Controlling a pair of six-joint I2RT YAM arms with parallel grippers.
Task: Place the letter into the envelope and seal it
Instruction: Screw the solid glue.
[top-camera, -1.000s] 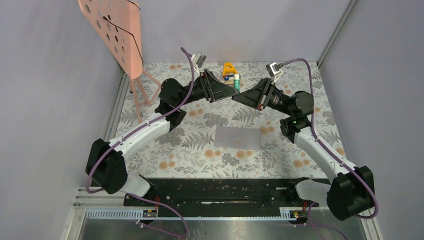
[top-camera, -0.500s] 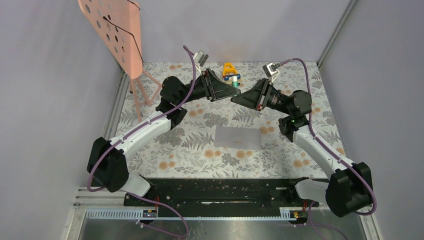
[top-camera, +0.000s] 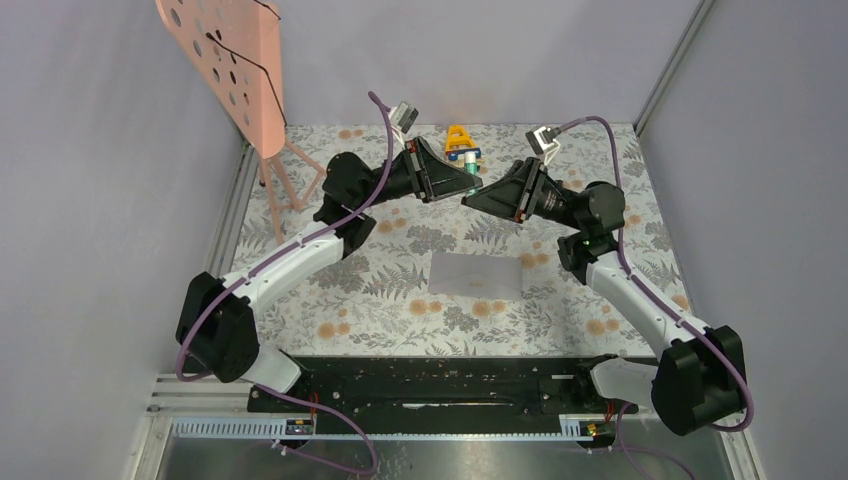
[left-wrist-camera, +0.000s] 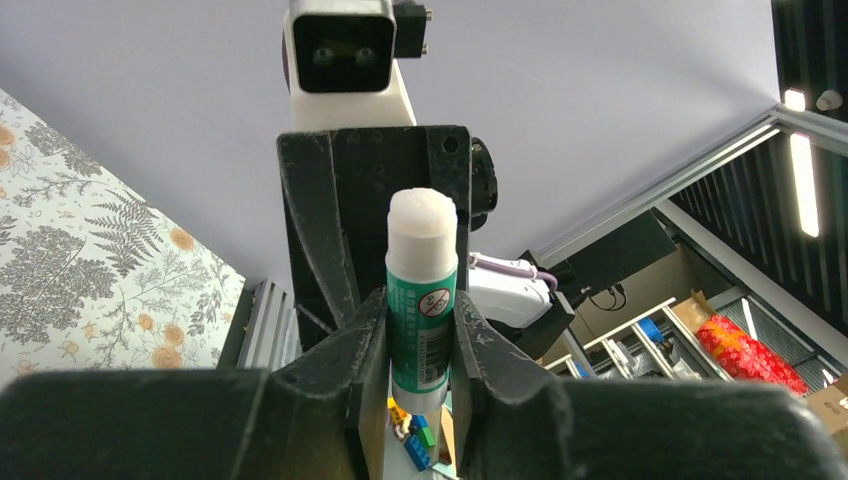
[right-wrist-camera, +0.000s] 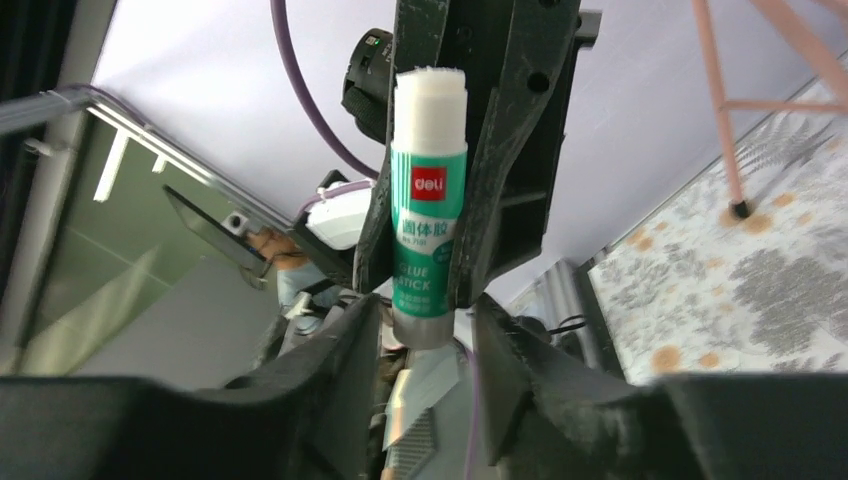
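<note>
Two grippers are meeting tip to tip in the top view: the left gripper (top-camera: 472, 187) and the right gripper (top-camera: 468, 199) are hanging above the floral-patterned worktop (top-camera: 330, 300). The flat grey-lilac paper envelope (top-camera: 475, 273) is lying on that worktop below them, towards the arm bases and well apart from both.

From the left wrist, the left gripper's fingers (left-wrist-camera: 365, 345) are clamping both sides of a green-and-white plastic glue stick (left-wrist-camera: 421, 320), its bare white tip standing clear beyond them.

From the right wrist, the right gripper's fingers (right-wrist-camera: 345, 355) are flanking the stick's base with thin slivers showing beside it; whether they are gripping it I cannot tell.
</note>
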